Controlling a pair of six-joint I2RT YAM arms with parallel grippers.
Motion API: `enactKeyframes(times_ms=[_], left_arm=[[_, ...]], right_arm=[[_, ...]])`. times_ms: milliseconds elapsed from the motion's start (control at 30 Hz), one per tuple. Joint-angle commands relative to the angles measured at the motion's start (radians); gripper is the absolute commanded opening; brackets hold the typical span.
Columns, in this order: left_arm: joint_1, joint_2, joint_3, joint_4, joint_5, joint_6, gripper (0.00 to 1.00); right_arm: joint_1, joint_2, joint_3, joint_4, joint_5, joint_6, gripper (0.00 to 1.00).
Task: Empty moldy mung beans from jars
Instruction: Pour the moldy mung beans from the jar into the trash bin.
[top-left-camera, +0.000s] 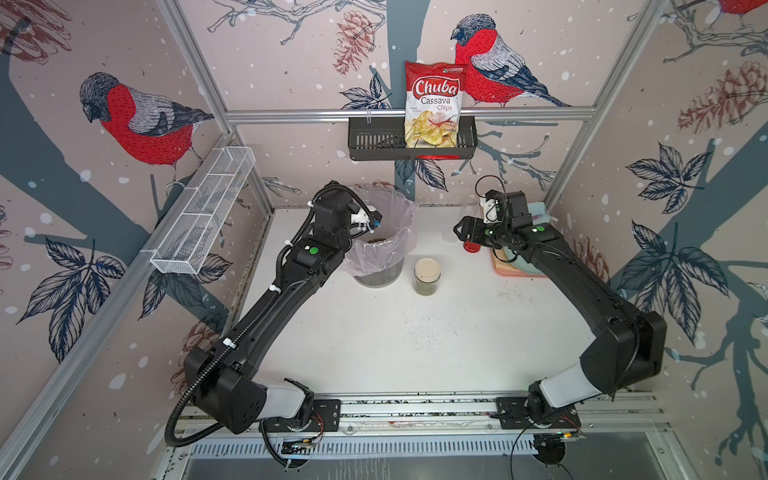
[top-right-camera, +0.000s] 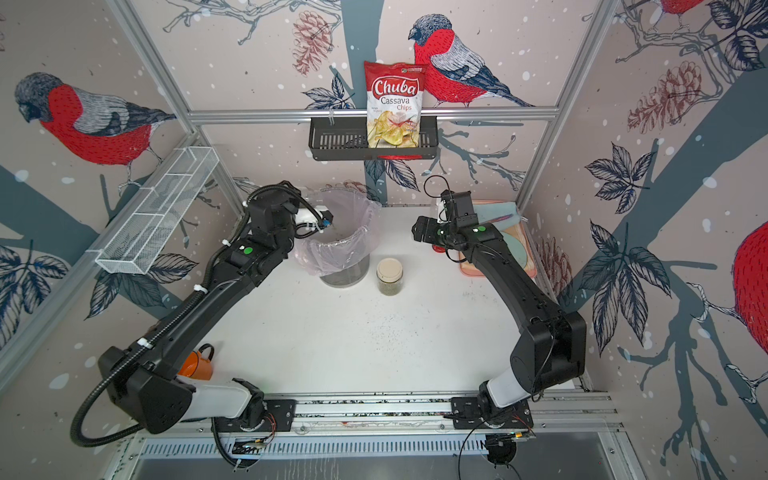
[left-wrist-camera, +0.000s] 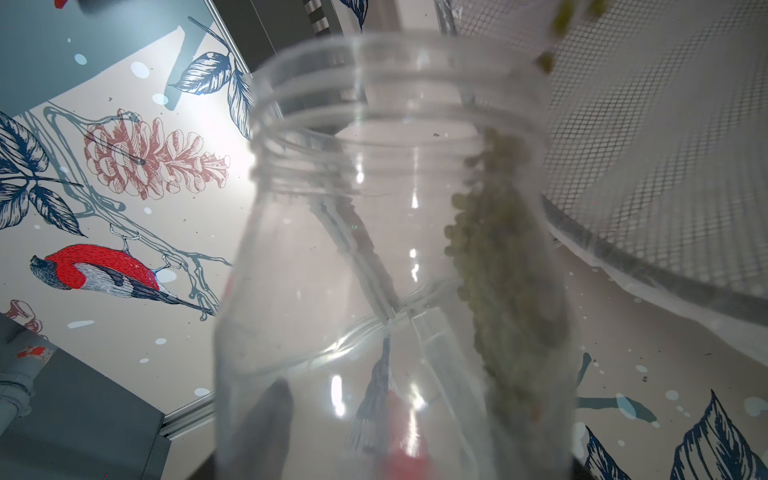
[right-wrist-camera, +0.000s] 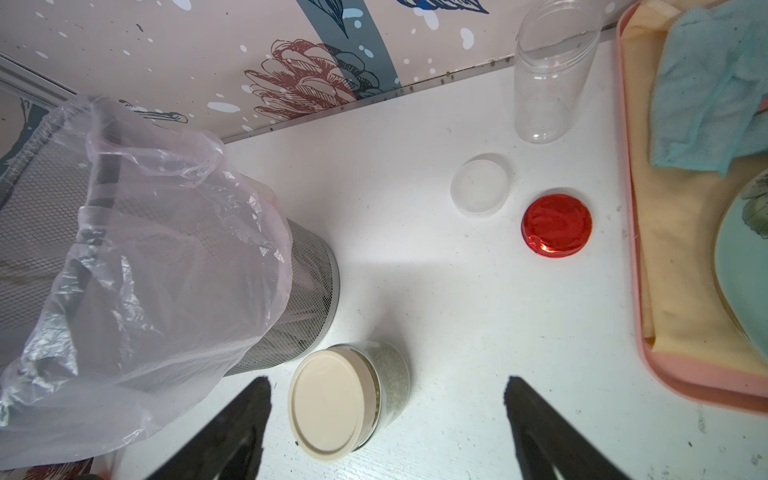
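Observation:
My left gripper (left-wrist-camera: 382, 436) is shut on a clear lidless jar (left-wrist-camera: 374, 249), which is tipped over the bin (top-left-camera: 380, 266). Mung beans (left-wrist-camera: 498, 291) lie along one wall of the jar, and a few beans are falling past its mouth. One dark finger (left-wrist-camera: 266, 424) shows through the jar's wall. A jar with a beige lid (top-left-camera: 427, 276) (right-wrist-camera: 332, 403), beans inside, stands beside the bin. My right gripper (right-wrist-camera: 388, 380) (top-left-camera: 463, 230) hangs open above the table near that jar. An empty clear jar (right-wrist-camera: 552, 79) stands by the back wall.
A red lid (right-wrist-camera: 557, 224) and a clear lid (right-wrist-camera: 480, 185) lie loose on the table. The mesh bin (right-wrist-camera: 311, 282) has a plastic liner. A pink tray (right-wrist-camera: 640, 340) with cloths and a plate sits at the right. An orange mug (top-right-camera: 199, 363) stands by the left arm's base.

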Motion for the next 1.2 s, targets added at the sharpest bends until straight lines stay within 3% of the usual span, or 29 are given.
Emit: enactKeyframes(times_ms=[0,1167], left_arm=[[0.003,-0.006,-0.001,0.025,0.023,0.053,0.61],[0.013,-0.006,-0.027,0.073,0.045,0.072,0.61]], right_arm=[[0.002,-0.009,-0.002,0.013,-0.003,0.004,0.89],[-0.003,-0.011,-0.015,0.018,0.003,0.006,0.89]])
